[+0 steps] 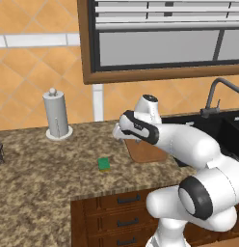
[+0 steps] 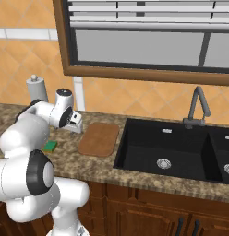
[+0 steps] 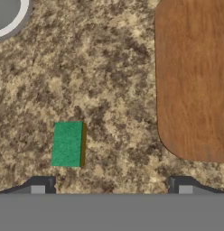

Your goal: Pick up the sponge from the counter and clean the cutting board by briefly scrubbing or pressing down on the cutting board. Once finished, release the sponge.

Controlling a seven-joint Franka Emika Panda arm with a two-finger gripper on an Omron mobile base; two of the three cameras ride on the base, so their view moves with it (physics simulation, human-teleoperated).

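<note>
I'm looking at the long speckled brown-and-tan granite counter [image 1: 39, 164], which runs from the left end to the black double-basin sink [image 2: 167, 152] with its dark curved faucet [image 2: 197, 108]. Dark wooden drawers with black handles [image 1: 127, 212] sit under the worktop, and a dark-framed window [image 2: 144, 41] hangs above on the orange tiled wall.

The flat reddish-brown wooden cutting board with rounded corners [image 2: 99, 139] lies on the counter just left of the sink, with nothing on the part of its surface I can see. A white upright paper towel holder [image 1: 57, 116] stands near the wall, well to the left of the board.

My two-finger gripper [image 3: 111, 185] hangs above bare granite with its jaws spread wide and nothing between them; in the hand view the two dark fingertips [image 3: 41, 185] sit far apart at the bottom edge.

The small rectangular sponge with green top and yellow underside [image 3: 68, 144] lies flat on the granite, to the left of the cutting board and apart from it. In the hand view it sits just above the left fingertip, toward the left side of the gap between the jaws and untouched by either finger.
</note>
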